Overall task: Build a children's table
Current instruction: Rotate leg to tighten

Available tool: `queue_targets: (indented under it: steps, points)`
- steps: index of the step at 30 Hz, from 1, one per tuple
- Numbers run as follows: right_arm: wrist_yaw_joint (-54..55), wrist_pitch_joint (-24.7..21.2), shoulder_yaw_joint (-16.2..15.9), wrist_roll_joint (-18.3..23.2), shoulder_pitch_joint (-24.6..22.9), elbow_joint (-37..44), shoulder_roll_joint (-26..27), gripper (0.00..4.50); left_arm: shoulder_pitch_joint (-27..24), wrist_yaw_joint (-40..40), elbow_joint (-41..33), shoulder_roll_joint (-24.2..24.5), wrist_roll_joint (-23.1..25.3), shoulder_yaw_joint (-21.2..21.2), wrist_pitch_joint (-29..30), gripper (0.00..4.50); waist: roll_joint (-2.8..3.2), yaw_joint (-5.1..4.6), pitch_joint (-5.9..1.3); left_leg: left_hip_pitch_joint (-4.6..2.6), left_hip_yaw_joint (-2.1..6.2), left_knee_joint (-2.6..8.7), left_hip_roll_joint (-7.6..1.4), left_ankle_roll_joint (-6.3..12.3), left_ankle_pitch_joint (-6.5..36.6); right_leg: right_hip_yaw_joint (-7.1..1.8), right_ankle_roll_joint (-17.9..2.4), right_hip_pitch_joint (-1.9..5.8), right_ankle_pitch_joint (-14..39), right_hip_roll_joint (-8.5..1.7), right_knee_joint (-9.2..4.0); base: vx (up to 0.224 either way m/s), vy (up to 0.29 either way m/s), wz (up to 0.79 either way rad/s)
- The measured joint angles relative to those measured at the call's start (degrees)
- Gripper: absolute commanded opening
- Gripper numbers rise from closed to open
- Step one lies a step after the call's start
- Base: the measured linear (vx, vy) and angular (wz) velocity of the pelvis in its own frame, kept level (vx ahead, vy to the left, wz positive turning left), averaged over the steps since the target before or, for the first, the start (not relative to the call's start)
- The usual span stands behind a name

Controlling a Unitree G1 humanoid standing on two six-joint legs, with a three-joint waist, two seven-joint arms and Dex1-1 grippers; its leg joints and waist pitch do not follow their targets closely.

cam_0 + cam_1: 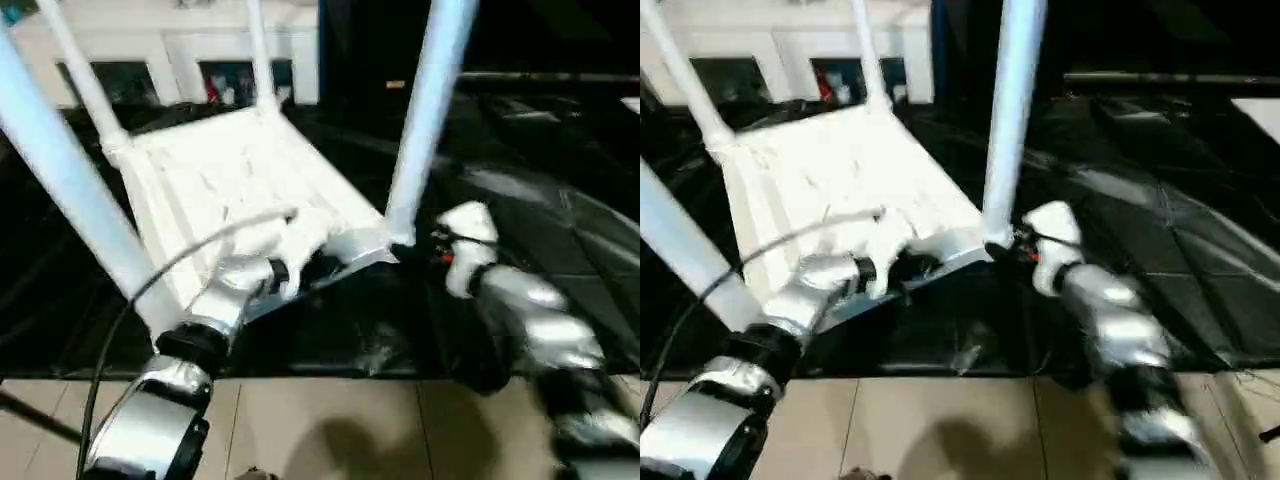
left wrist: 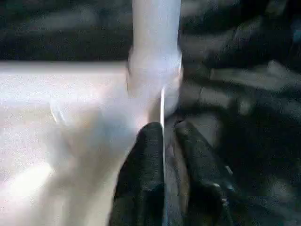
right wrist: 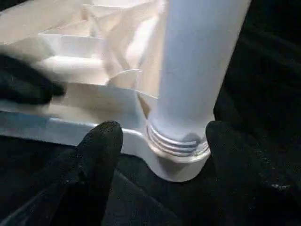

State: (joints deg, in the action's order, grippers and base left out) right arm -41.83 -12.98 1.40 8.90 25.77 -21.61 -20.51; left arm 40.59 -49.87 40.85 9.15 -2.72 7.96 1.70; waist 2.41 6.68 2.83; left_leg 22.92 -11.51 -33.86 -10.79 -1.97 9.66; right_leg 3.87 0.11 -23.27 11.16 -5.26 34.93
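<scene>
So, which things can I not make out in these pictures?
- Legs: the tops are cut off by the upper or left edge in both eye views.
- Thread at the near right socket: some turns show above the socket; whether it is fully tight cannot be told.
- Left gripper: straddles the tabletop rim; blur hides whether it presses.
- Cabinet: contents too blurred.
</scene>
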Motion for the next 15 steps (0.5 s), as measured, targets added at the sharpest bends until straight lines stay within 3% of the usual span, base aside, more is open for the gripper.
queue_targets:
  steps: [3,5,8,13,15]
  points:
    - [-3.4,-1.2,-0.5,1.0,-1.8,4.5,-1.5,3.13,-1.7,-2.4,-7.5,1.6,-2.3,-0.7,2.4,1.02,0.06,-0.20,-0.03,0.05,-0.07,-0.11,0.01,0.14,0.1,-0.06,0.0,-0.05,0.0,-0.01,-0.02,0.000,0.000,0.00]
    - [-5.9,-2.5,-2.2,1.8,-4.5,8.3,-2.9,3.13,-7.0,-5.9,-16.7,3.9,-3.8,0.6,7.3,1.16,0.10,-0.35,-0.05,0.02,-0.09,-0.08,-0.03,0.18,0.1,-0.07,-0.1,-0.05,0.1,0.00,-0.02,0.000,0.000,0.00]
    - [-7.0,-4.5,-3.7,2.2,-6.0,10.4,-2.9,3.13,-12.4,-8.8,-22.7,6.5,-5.1,2.4,13.3,1.55,0.23,-0.34,0.06,0.05,-0.09,-0.09,-0.09,0.07,0.2,-0.04,0.0,-0.13,0.1,0.04,0.09,0.000,0.000,0.00]
    - [-5.8,-6.5,-5.7,2.7,-5.8,14.5,0.7,3.13,-19.3,-10.5,-35.3,9.0,-8.9,4.4,21.8,1.83,0.14,-0.45,0.05,-0.08,-0.09,-0.06,-0.09,-0.17,0.3,-0.08,0.0,-0.05,0.1,0.04,0.15,0.000,0.000,0.00]
    - [-3.6,-6.5,-6.1,2.7,-5.7,13.8,3.0,2.85,-21.6,-9.3,-37.6,8.8,-8.8,4.6,23.1,2.02,0.12,-0.66,0.05,-0.14,-0.09,-0.06,-0.08,-0.25,0.2,-0.10,0.0,-0.01,0.1,0.03,0.15,0.000,0.000,0.00]
